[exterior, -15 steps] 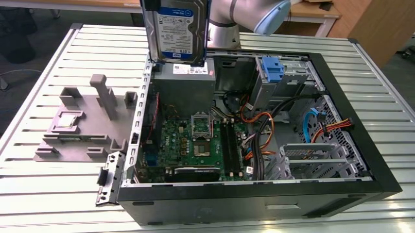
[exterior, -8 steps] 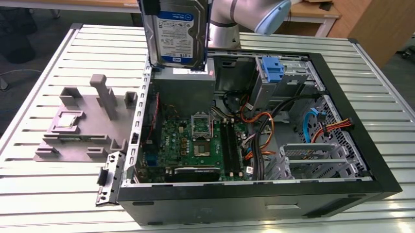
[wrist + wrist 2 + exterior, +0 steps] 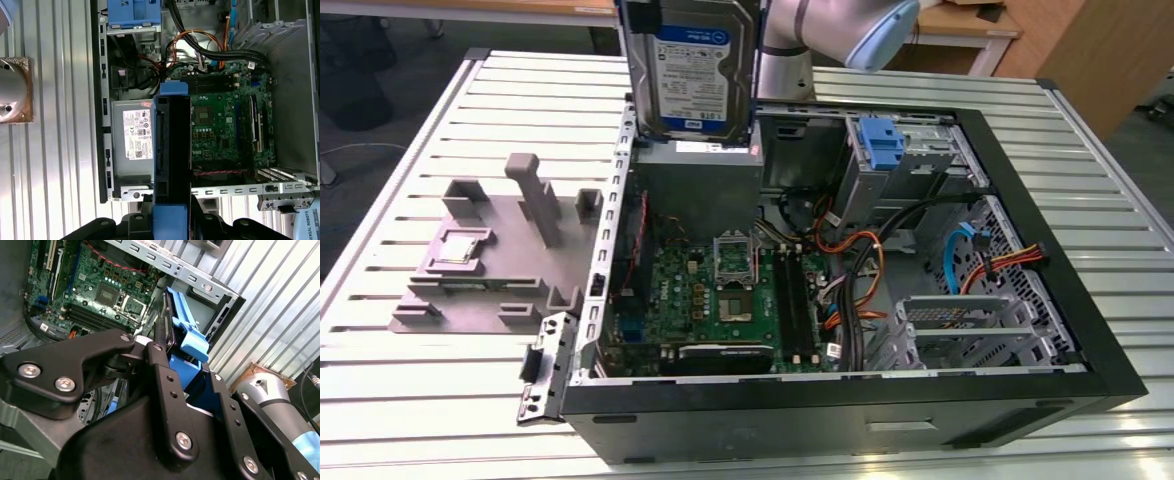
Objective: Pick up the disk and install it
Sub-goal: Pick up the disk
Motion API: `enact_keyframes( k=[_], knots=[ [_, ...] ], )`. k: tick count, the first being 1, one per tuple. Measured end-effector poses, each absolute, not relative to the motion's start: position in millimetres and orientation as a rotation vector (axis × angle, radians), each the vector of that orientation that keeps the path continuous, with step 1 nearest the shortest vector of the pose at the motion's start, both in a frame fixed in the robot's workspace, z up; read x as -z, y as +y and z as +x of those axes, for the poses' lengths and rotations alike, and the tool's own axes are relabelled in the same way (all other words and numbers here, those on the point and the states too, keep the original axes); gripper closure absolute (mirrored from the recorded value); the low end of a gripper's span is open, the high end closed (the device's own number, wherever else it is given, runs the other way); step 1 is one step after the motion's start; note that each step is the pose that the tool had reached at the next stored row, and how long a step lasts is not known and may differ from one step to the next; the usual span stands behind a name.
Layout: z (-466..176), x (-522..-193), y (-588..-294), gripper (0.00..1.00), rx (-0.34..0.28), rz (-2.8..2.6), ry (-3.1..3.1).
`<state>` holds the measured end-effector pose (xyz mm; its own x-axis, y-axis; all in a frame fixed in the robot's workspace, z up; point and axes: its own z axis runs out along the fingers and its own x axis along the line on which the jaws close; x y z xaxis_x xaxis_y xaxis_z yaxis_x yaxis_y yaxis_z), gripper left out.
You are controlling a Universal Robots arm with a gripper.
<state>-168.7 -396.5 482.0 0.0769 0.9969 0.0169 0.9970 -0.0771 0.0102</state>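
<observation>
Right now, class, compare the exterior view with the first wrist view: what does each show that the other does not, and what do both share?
Exterior view's own: the disk turned label-face to the camera, upright above the open case, and a grey fixture on the slatted table.
First wrist view's own: the disk seen edge-on in its blue bracket, the gripper clamped on it, and the power supply with its white label.
Shared: the disk, the motherboard and the blue caddy.
</observation>
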Motion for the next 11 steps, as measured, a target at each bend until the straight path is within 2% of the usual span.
enact_keyframes(
  k=[11],
  knots=[
    [-151, -482, -396, 0.64, 0.029, -2.299, -2.133]
  ],
)
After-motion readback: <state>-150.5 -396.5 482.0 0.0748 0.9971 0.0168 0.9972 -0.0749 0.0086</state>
